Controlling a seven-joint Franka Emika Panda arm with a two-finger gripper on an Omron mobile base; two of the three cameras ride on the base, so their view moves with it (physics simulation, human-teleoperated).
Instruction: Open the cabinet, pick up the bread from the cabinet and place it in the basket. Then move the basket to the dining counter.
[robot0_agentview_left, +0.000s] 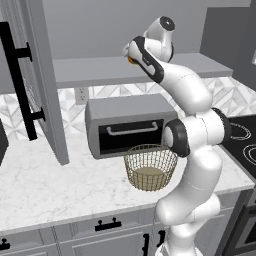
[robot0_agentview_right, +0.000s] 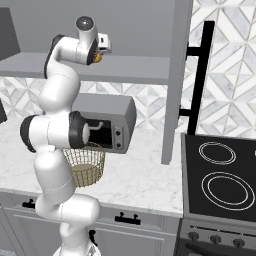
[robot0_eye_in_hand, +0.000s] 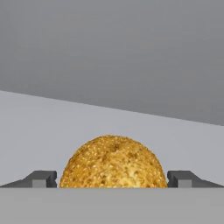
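fingers (robot0_eye_in_hand: 43, 178) spread wide, flanking bread (robot0_eye_in_hand: 113, 162) on cabinet (robot0_eye_in_hand: 52, 127) shelf

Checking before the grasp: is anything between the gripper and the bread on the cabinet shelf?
Nothing visible. In the hand view the bread sits on the shelf between the open gripper fingertips.
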